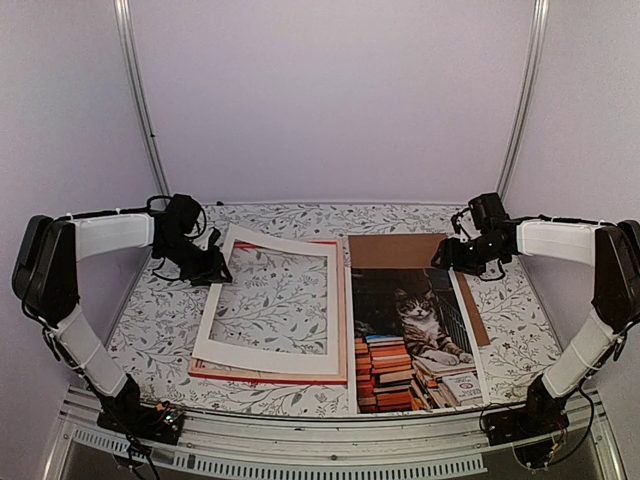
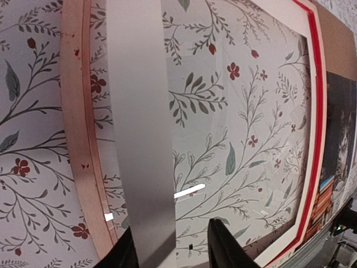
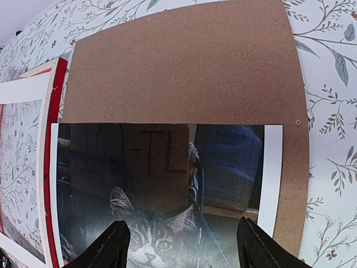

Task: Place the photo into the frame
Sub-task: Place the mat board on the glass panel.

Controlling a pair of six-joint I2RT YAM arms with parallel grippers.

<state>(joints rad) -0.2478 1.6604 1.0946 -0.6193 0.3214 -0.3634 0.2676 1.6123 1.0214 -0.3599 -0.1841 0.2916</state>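
Photo: you have the large paper print of a grey-white tabby cat above stacked orange, red and white books (image 1: 415,335) lying flat, face up, on the right half of the surface. It has white margins down its sides (the right wrist view shows glare on its dark upper part).
Under it: a plain brown backing board (image 1: 400,250), whose far end shows beyond the photo's top edge.
Frame: the thin-railed rectangular red picture frame (image 1: 270,379) lies flat just left of the photo.
On the frame: a white mat board with a rectangular window (image 1: 265,358) rests skewed across it, hiding most of the rails.
Surface: a cloth printed with leaves and small red flowers (image 1: 160,320).
Left claw (image 2: 173,248): at the mat's far left corner, fingers partly apart with a mat strip between them. You cannot tell whether they touch it.
Right claw (image 3: 187,245): spread wide, holding nothing, poised over the photo's upper part.
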